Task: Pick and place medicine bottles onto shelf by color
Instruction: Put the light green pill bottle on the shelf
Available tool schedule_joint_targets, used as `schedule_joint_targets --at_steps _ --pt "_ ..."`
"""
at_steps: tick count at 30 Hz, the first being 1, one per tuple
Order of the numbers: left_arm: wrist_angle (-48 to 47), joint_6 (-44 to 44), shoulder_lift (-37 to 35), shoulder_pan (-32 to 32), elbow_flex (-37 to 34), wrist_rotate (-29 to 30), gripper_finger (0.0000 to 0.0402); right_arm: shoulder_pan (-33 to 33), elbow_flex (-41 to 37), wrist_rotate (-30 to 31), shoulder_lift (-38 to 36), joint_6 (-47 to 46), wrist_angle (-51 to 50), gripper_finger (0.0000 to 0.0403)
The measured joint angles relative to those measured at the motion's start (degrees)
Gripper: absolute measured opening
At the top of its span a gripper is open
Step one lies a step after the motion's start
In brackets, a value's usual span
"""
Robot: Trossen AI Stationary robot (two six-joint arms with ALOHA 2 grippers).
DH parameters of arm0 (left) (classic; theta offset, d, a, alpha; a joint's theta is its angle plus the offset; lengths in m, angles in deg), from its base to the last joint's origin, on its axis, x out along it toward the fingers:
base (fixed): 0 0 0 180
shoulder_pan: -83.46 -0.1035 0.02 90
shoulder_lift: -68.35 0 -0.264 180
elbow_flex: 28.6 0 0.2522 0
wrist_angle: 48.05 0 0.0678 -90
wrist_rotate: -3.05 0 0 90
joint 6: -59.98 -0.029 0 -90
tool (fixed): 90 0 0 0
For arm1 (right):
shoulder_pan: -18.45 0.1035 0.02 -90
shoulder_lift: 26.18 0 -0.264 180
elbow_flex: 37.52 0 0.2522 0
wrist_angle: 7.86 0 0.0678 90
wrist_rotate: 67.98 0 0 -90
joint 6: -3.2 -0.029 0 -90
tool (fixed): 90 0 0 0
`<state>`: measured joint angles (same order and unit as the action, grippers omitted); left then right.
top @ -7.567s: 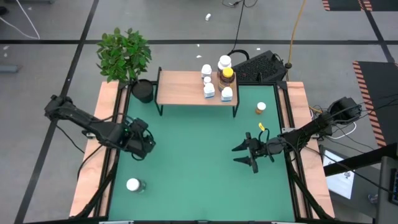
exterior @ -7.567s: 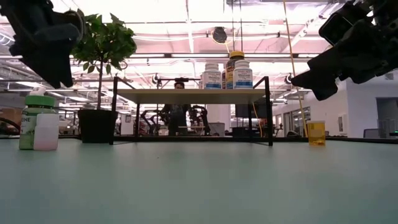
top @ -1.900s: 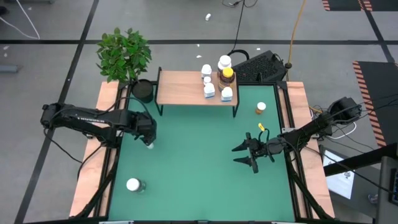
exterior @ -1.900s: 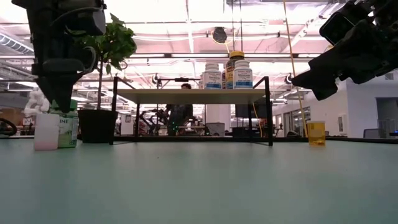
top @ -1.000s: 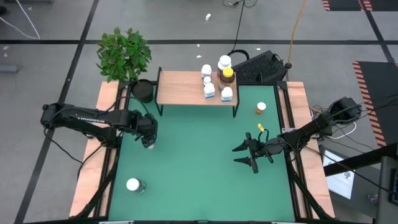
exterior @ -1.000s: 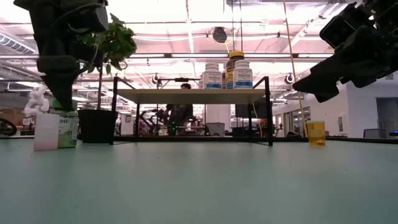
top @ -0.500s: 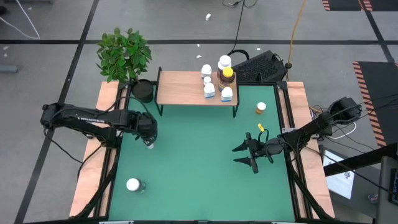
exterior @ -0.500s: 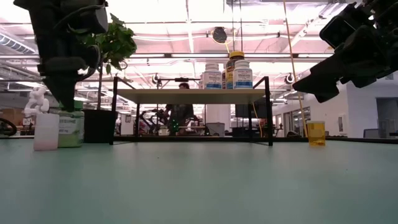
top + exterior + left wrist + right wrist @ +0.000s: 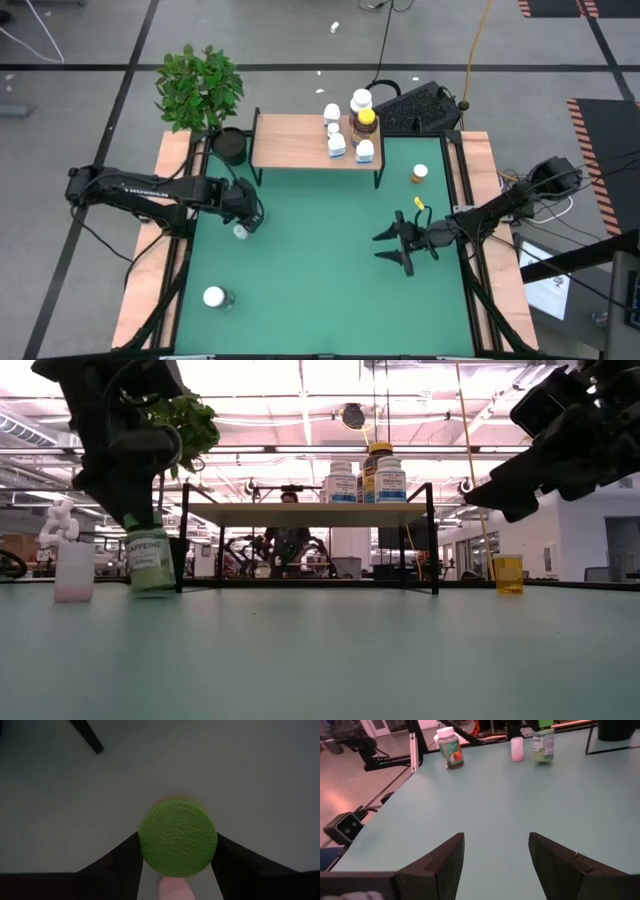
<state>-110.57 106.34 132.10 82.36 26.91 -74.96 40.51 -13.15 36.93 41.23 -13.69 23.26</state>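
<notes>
Six bottles (image 9: 352,128) on shelf (image 9: 296,141), apparently clustered at its right end, plant (image 9: 199,86) left of it

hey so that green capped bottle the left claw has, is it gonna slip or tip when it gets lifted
Probably rigid plastic, so the green-capped bottle shouldn't deform. The left claw squeezes it by the cap, so it may swing slightly. Its smooth label could slip, though it looks light.

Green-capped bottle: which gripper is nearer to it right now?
Left. The left gripper is closed around the green-capped bottle from above; the right gripper hangs open across the table, well clear of it.
</notes>
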Motion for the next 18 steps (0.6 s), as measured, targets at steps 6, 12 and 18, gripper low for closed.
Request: schedule_joint_targets --at_steps 6,12,18 --pt "-1.2 -1.0 0.0 -0.4 4.2 0.0 0.0205 -1.7 0.0 -0.1 0.0 -0.4 0.2 0.0215" --pt "-2.8 -3.9 1.8 -2.7 13.1 -0.4 0.0198 -1.8 0.0 -0.2 0.0 -0.6 0.6 0.0215" --pt "-8.7 -11.0 11.2 -5.9 27.4 -0.5 0.0206 -1.5 0.0 -0.2 0.0 -2.1 -0.1 0.0215"
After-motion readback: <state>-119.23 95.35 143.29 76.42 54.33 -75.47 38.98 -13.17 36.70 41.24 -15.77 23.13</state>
